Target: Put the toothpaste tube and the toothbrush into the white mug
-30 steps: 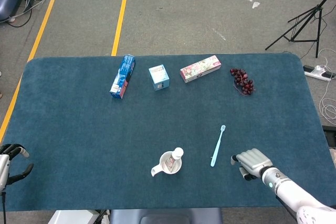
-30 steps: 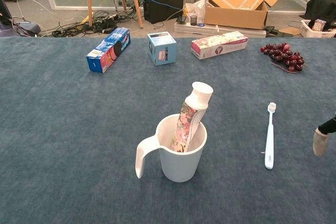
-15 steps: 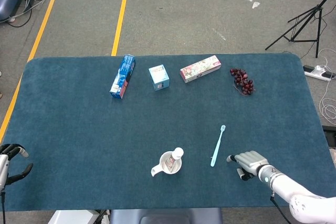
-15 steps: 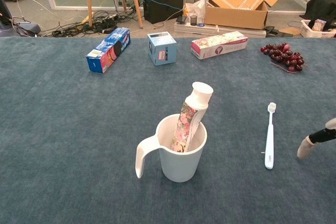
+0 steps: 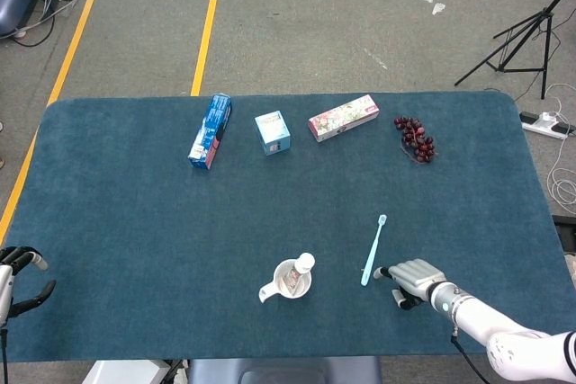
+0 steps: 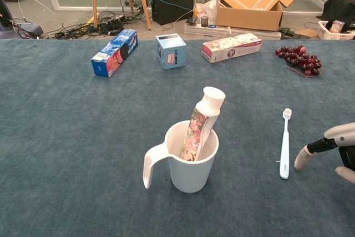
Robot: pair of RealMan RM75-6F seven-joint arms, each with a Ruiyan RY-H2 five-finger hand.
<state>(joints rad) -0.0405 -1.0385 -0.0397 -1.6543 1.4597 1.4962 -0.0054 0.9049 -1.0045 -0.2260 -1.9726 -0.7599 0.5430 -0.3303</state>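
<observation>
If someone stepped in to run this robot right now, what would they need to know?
Right hand: holds nothing, fingers apart, low beside the toothbrush's handle end, not touching.
Left hand: idle at the table's near left edge, holding nothing.
Done: toothpaste tube stands in the white mug, cap up.
Left: pick up the toothbrush, lying flat right of the mug, and put it in.

The right hand [image 5: 409, 277] lies just beside the toothbrush [image 5: 373, 250], seemingly not touching; toothpaste tube [image 5: 303, 267] stands in the white mug [image 5: 290, 281].
</observation>
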